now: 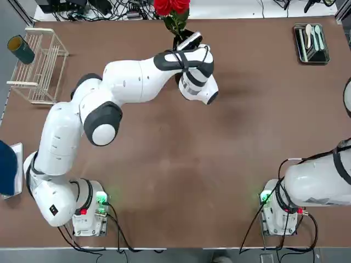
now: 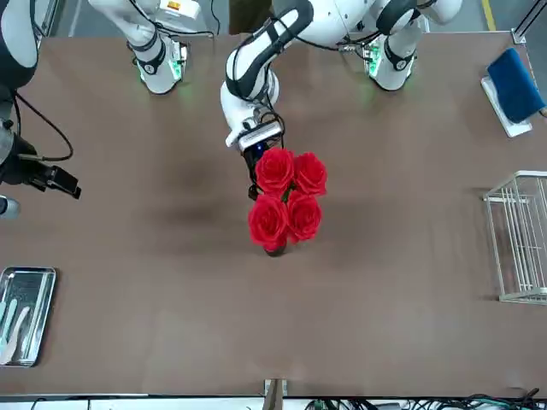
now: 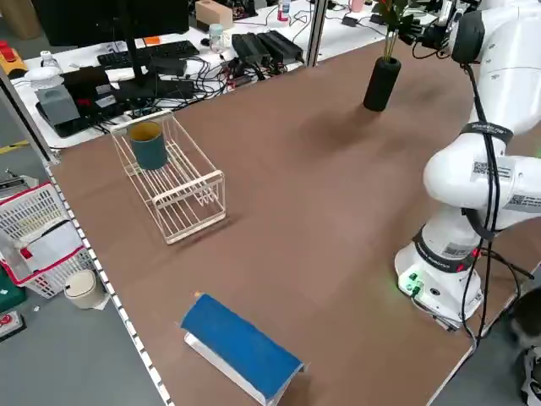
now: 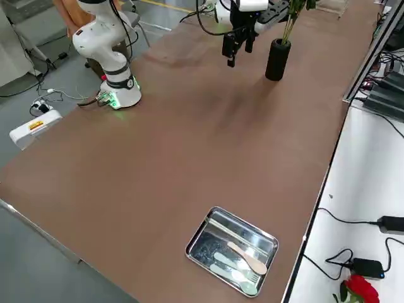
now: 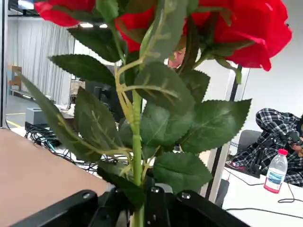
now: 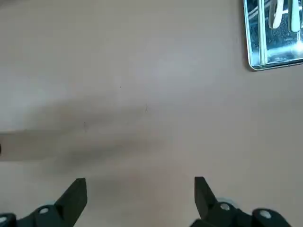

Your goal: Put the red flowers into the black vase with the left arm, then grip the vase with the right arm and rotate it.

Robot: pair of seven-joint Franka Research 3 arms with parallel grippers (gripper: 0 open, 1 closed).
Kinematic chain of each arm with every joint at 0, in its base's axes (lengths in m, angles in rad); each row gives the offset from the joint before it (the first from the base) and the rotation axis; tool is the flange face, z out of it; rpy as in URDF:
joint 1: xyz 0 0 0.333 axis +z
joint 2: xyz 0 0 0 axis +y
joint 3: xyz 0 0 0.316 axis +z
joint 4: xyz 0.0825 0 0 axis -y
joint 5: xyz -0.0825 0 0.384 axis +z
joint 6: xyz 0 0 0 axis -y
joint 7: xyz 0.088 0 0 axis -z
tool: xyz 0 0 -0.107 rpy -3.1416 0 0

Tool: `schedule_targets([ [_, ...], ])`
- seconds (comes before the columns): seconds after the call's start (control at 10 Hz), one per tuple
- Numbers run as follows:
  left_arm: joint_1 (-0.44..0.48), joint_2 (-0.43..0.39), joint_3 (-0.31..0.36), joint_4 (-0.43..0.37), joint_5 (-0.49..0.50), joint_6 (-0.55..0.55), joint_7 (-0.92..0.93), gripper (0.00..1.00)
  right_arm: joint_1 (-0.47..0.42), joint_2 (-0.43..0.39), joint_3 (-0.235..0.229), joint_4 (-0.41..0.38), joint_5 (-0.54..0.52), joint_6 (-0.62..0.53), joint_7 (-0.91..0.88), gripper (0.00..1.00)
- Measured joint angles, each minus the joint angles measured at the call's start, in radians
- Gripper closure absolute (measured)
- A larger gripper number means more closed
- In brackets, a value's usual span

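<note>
The red flowers (image 2: 286,201) stand with their green stems (image 3: 390,25) down in the mouth of the black vase (image 3: 381,83), near the middle of the table's far edge. My left gripper (image 2: 256,161) reaches in from the side and is shut on the stems (image 5: 137,142) just above the vase's mouth. In the top view the blooms (image 1: 171,6) show and the vase is mostly hidden under the left wrist. My right gripper (image 6: 139,184) hangs open over bare table at the robot's right, fingers pointing down, well apart from the vase (image 4: 276,59).
A wire rack (image 1: 41,66) with a teal cup (image 1: 21,49) sits at the far left. A metal tray (image 1: 299,41) of spoons lies at the far right corner. A blue object (image 1: 6,167) rests at the left edge. A person's plaid sleeve (image 5: 279,125) shows beyond the table.
</note>
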Motion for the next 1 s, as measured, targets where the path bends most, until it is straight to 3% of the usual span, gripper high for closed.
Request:
schedule_targets([
  [1.0, -0.05, 0.055, -0.001, -0.002, 0.019, -0.073, -0.053, 0.9, 0.0, -0.002, -0.001, 0.0, 0.0, -0.001, 0.0, 0.0],
])
